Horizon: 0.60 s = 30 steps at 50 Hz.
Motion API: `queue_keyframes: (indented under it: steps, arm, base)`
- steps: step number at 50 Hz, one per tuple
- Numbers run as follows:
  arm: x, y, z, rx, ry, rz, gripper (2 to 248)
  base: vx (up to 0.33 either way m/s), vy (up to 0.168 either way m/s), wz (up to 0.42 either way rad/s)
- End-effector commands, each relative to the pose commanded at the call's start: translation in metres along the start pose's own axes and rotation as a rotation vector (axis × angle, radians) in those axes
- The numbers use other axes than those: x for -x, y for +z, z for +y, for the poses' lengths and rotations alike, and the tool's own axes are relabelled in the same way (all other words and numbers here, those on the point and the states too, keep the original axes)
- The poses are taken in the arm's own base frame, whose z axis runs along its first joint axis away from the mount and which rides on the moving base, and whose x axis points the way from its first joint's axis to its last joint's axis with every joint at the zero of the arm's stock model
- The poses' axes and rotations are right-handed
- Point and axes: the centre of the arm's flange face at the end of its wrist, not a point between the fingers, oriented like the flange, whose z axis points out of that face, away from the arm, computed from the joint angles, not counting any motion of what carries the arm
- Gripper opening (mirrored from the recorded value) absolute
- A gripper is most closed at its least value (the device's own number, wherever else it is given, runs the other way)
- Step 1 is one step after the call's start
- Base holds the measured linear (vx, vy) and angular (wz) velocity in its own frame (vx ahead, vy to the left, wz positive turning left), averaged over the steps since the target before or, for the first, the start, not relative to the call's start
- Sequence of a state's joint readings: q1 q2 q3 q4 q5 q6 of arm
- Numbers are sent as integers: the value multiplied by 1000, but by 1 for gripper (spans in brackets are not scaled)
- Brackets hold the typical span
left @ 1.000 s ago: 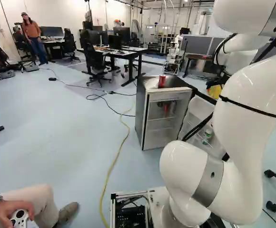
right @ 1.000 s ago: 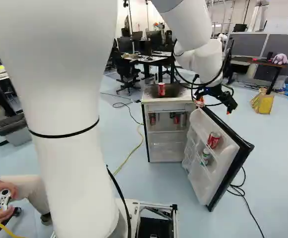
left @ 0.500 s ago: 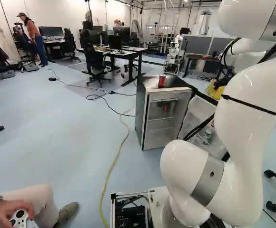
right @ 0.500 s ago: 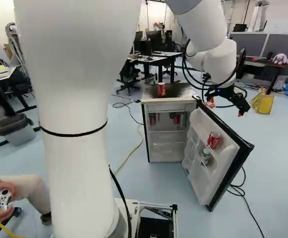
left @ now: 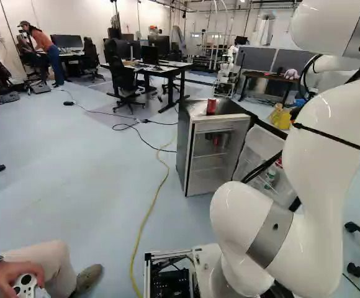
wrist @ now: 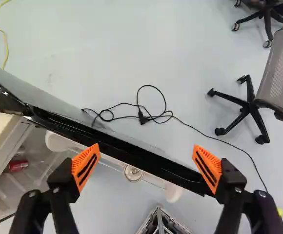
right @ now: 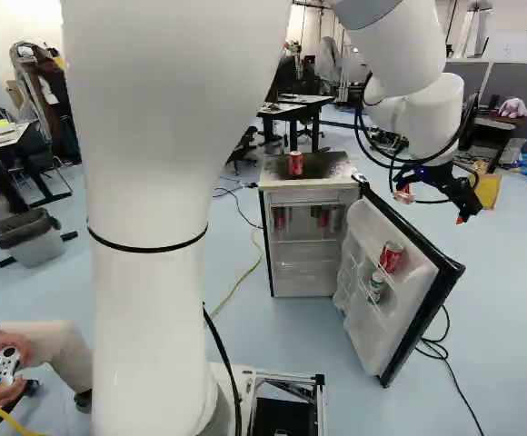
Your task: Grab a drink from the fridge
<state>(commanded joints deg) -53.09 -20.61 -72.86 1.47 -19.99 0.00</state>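
Note:
In the right base view my gripper [right: 434,205] hangs above and beyond the open fridge door [right: 386,295]. The wrist view has the gripper [wrist: 146,147] open and empty, the door's black edge [wrist: 131,157] crossing below between its orange pads. A red can [right: 391,257] and a green-white can [right: 375,286] stand on the door's shelves; one can top [wrist: 133,173] shows beside the black edge. Inside the fridge [right: 307,195] hang or stand several cans, partly shaded, one of them red [wrist: 17,165]. Another red can [right: 295,163] is upright on the fridge top.
An office chair [wrist: 251,105] and a black cable [wrist: 149,117] lie beyond the door. A yellow cable [left: 148,214] runs left of the fridge. Desks [left: 158,69] and another robot [left: 227,71] stand farther back. A seated person's hands hold a controller [left: 26,284] beside the base.
My arm has swung to the right in the right base view, carrying the open gripper outward away from the door's hinge side. The base, fridge, door and cans have stayed put.

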Motion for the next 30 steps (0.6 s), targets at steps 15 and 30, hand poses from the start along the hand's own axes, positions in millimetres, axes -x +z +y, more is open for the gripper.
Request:
queue_keyframes:
  steps: [15, 30]
  arm:
    - [-3, 3, 15, 12, 20, -26, 247]
    - [-2, 3, 15, 13, 22, -40, 247]
  base:
    - [0, 0, 0]
    - [0, 0, 0]
